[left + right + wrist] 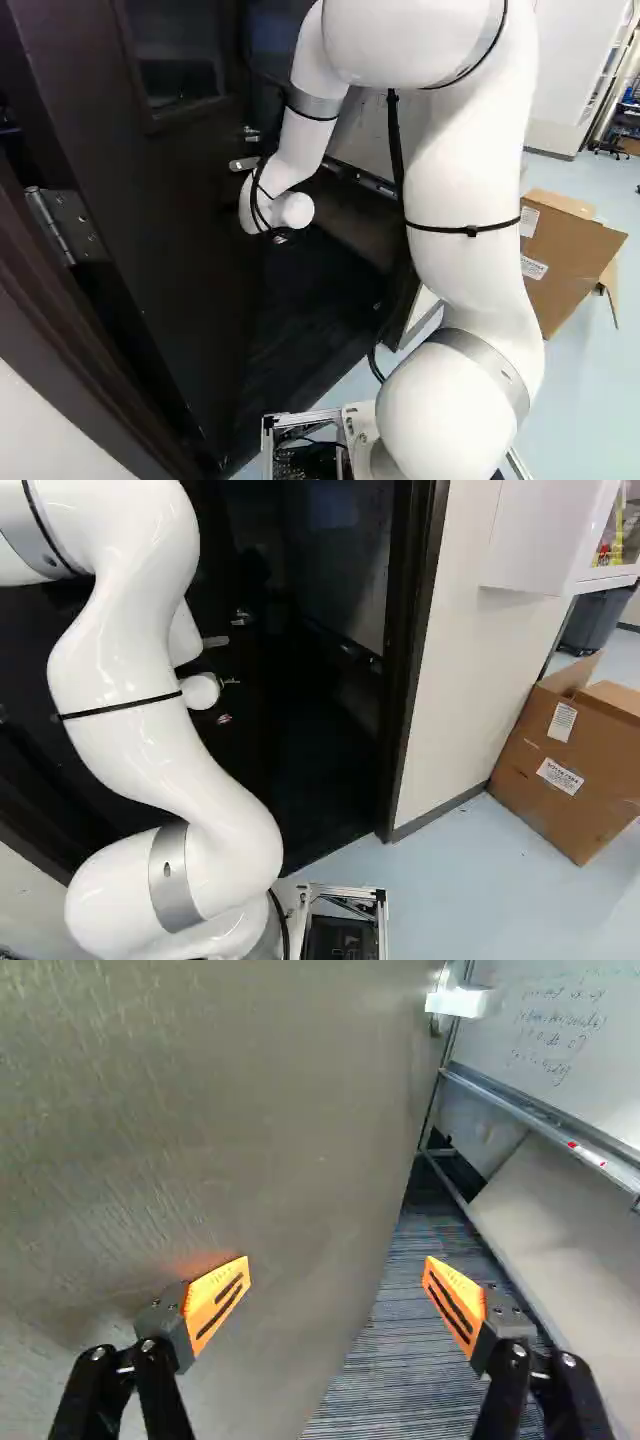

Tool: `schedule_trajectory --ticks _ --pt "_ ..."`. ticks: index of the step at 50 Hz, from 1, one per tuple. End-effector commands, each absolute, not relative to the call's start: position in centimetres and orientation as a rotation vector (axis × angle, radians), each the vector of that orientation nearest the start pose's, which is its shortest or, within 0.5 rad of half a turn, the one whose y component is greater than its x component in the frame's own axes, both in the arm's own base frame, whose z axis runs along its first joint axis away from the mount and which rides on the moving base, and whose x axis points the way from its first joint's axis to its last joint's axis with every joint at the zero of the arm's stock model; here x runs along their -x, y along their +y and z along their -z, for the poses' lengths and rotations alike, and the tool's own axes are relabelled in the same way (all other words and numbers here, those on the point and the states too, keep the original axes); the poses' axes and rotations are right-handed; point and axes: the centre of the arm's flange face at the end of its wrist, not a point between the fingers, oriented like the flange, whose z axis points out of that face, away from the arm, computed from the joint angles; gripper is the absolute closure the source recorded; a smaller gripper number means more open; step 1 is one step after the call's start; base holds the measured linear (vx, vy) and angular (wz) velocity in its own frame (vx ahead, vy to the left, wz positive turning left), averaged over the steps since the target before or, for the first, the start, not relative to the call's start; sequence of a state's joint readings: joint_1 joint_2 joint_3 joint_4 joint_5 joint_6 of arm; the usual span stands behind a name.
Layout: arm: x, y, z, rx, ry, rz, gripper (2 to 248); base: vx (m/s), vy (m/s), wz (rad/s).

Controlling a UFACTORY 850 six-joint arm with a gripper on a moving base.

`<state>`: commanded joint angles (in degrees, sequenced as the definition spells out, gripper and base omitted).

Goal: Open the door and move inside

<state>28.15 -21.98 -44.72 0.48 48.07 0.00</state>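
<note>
Metal frame [384, 925] with open sides and dark equipment inside sits at the foot of the right base view, just beside the lowest joint of the arm. Thick, smooth and white with grey bands, the arm [462, 190] rises from there, bends over and reaches down to the door. A thin black cable [395, 140] is strapped along it.

At its far end, the black two-fingered gripper [228, 700] is spread wide, its orange pads [217, 1300] well apart, with nothing held between them. One finger is close to the door's face, where an orange glow shows by its tip; I cannot tell whether they touch. The other finger is past the door's free edge, over the opening.

The dark brown, flat-faced door [190, 250] with a framed window [172, 55] is ahead of the base, standing partly open. Its silver hinge [60, 225] is at the left of the left base view, and its silver lever handle [460, 1002] is near the free edge. The dark door frame [412, 660] borders the other side of the opening.

To the right of the doorway, an open brown cardboard box [560, 760] leans by the cream wall [460, 680], on the pale blue floor [450, 900].

Beyond the door are a grey striped carpet [400, 1360] and a metal-framed whiteboard [570, 1030] with handwriting.
</note>
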Motion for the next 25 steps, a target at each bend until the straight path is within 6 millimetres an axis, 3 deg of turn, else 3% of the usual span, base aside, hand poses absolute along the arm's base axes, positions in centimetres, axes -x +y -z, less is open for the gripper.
schedule_trajectory --ticks 25 --pt "-47.7 29.1 -35.8 2.232 -0.626 1.612 3 0.0 0.0 0.0"
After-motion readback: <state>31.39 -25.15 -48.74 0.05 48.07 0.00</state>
